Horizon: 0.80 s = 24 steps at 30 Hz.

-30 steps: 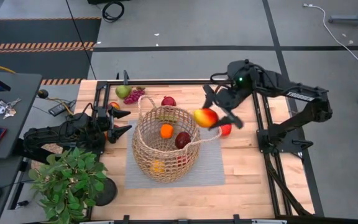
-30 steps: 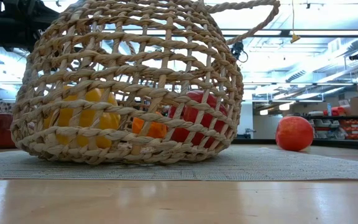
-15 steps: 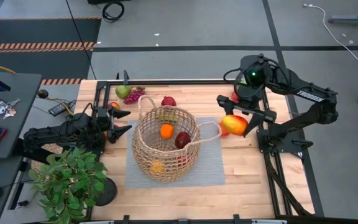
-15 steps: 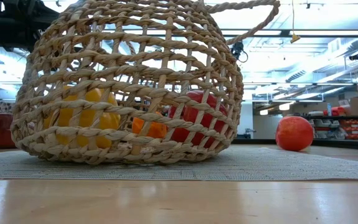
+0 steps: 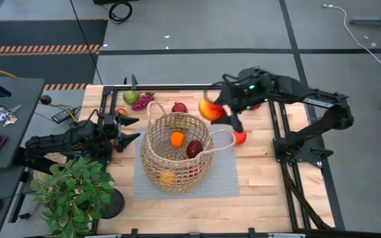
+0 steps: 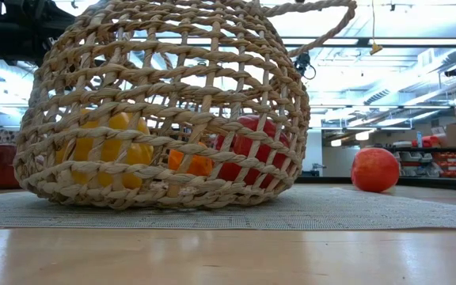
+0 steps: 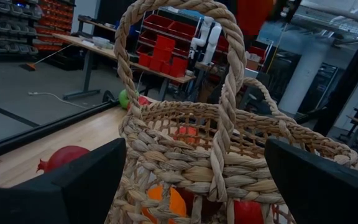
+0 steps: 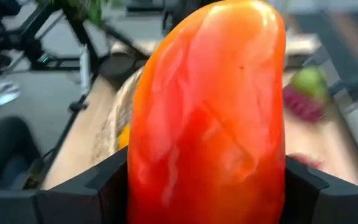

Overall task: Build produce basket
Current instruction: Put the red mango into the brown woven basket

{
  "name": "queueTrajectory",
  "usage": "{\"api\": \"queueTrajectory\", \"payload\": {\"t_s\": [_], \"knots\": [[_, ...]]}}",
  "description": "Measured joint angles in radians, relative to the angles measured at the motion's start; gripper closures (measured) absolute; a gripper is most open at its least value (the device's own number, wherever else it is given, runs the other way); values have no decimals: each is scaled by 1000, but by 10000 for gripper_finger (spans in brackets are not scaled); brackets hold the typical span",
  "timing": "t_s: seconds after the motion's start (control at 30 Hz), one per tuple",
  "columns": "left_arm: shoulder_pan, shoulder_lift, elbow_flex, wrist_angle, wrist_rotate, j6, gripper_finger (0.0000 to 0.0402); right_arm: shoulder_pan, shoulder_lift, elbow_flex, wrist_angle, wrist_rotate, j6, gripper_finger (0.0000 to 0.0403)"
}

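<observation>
High view: the right gripper [image 5: 211,110] has swung back from the table's right side with the red-orange mango [image 5: 209,109] and now hangs near the basket [image 5: 175,153] rim; drop-in looks close. Left gripper [image 5: 126,130] waits open beside the basket.

Right wrist view: fingers [image 8: 73,194] half open, clamped on the mango [image 8: 207,118].
</observation>
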Motion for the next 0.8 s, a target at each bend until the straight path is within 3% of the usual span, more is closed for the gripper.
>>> {"api": "queueTrajectory", "payload": {"t_s": [0.17, 0.37, 0.6, 0.8], "knots": [[0, 0, 0, 0, 0, 0, 12, 33, 108, -1, -4, -39, 26, 121], [0, 0, 0, 0, 0, 0, 12, 70, 251, 33, 73, 83, 1, 121], [0, 0, 0, 0, 0, 0, 12, 61, 404, 161, 59, 219, 83, 121], [0, 0, 0, 0, 0, 0, 12, 33, 494, 177, 49, 216, 141, 121]]}}
